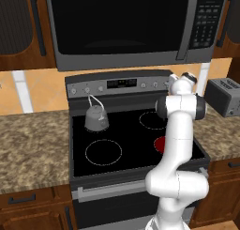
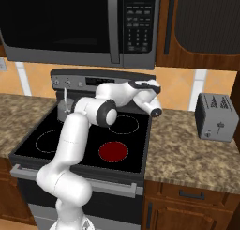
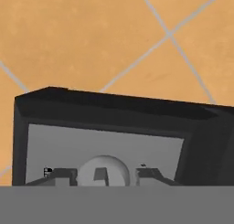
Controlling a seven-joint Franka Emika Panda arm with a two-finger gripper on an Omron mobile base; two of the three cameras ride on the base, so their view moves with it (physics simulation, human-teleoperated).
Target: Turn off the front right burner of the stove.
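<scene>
Now at back-panel knob [image 3: 104,171]: small, rigid, smooth, likely slippery; best pinched across its sides. Gripper [image 3: 106,176] fingers spread either side, not yet clamped. Front right burner [image 2: 113,151] glowing red.

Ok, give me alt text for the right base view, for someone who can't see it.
A white robot arm reaches over a black glass stove toward the right end of its back control panel, while the front right burner glows solid red. A microwave hangs above; a toaster sits on the granite counter to the right.

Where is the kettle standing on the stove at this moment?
The kettle stands on the back left zone of the stove, just below the back panel knobs; the left base view shows it at left of centre.
</scene>
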